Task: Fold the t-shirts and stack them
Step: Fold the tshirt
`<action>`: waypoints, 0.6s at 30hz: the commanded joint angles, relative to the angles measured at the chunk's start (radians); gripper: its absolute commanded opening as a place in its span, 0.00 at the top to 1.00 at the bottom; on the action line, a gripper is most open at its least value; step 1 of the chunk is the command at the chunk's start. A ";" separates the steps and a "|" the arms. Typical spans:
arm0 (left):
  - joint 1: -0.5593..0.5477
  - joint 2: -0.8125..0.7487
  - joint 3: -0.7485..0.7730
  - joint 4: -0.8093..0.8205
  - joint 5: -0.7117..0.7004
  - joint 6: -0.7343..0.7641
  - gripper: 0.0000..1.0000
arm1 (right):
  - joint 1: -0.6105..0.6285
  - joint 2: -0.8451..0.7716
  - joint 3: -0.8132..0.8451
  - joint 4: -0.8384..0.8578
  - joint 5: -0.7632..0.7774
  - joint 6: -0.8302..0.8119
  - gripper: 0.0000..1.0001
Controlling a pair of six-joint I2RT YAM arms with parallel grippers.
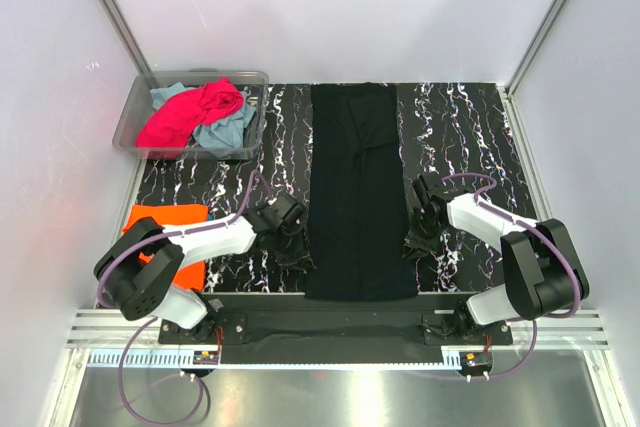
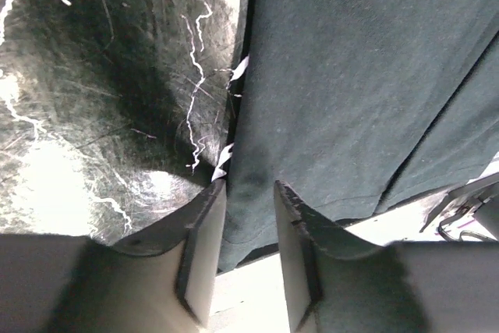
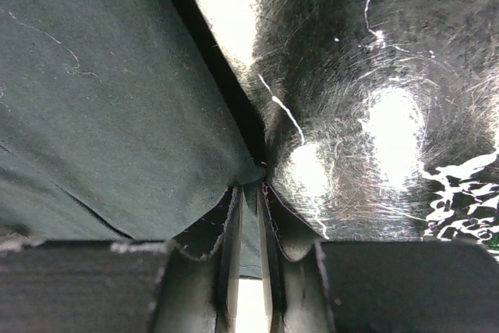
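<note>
Black t-shirt [image 1: 360,187] may drag askew: my right end effector [image 3: 249,187] pinches its edge, left end effector [image 2: 248,189] sits spread.

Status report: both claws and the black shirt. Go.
Left claw open, straddling left edge of black t-shirt. Right claw shut on its right edge. Orange t-shirt and bin off to the left, not touching it.

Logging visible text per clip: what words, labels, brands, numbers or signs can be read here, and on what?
None can be read in any view.
Large black cloth t-shirt: no print visible.
Clear plastic bin: no label visible.
Small dark part below the left arm's base: any marking is too small to read.
</note>
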State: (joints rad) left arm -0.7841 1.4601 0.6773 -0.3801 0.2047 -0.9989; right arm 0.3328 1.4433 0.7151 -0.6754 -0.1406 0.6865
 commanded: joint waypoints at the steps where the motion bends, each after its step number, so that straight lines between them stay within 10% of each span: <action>1: 0.002 0.040 -0.054 0.030 -0.041 0.017 0.66 | 0.000 -0.034 0.009 -0.001 0.007 0.010 0.80; 4: 0.003 0.036 -0.064 0.053 -0.014 0.016 1.00 | 0.002 -0.041 0.003 -0.001 0.004 0.010 0.84; 6: 0.005 0.020 -0.061 0.053 -0.007 0.016 1.00 | 0.000 -0.066 0.000 -0.003 0.004 0.002 0.99; 18: 0.120 -0.052 0.217 -0.062 -0.073 0.086 1.00 | -0.023 -0.048 0.288 -0.026 0.053 -0.128 1.00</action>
State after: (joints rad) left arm -0.7231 1.4200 0.7864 -0.4290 0.1860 -0.9707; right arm 0.3260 1.3285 0.9005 -0.7193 -0.1211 0.6235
